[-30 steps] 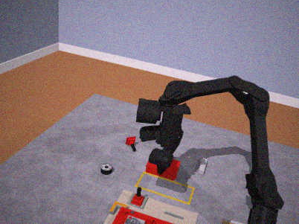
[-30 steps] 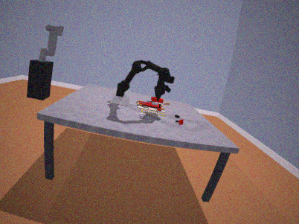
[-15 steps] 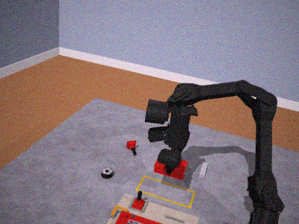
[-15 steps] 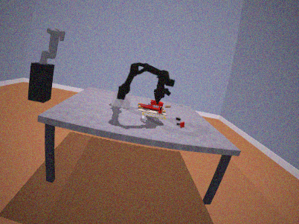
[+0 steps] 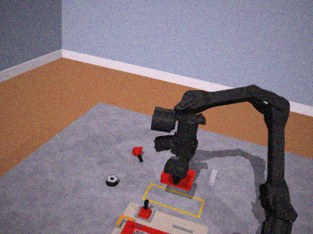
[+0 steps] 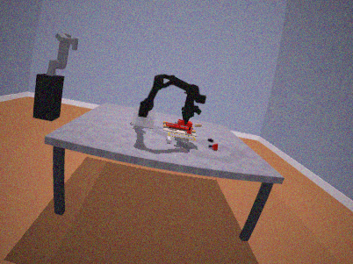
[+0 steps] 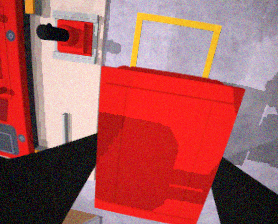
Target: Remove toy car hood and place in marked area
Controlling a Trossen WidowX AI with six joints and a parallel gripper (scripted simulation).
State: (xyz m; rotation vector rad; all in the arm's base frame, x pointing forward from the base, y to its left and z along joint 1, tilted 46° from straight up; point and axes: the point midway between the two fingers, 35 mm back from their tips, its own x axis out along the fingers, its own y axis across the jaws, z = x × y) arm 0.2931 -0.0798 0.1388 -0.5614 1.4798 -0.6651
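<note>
My gripper (image 5: 177, 179) (image 6: 189, 117) (image 7: 156, 149) is shut on the red hood (image 5: 188, 179) (image 7: 165, 145), a flat red panel. It holds the hood a little above the table, over the far edge of the marked area (image 5: 171, 207) (image 7: 175, 21), a yellow outlined rectangle. In the wrist view the hood hides one end of that rectangle. The toy car (image 5: 136, 228) (image 6: 177, 128) (image 7: 12, 75) lies on a beige base (image 5: 175, 221) (image 7: 65, 100) beside the marked area, at the front edge of the top view.
A red block with a black peg (image 5: 145, 211) (image 7: 70, 34) sits on the base. A small red part (image 5: 137, 151), a black wheel (image 5: 112, 180) and a white bar (image 5: 212, 176) lie on the grey table (image 5: 78, 147) (image 6: 110, 132). A grey arm on a black pedestal (image 6: 48, 96) stands off the table.
</note>
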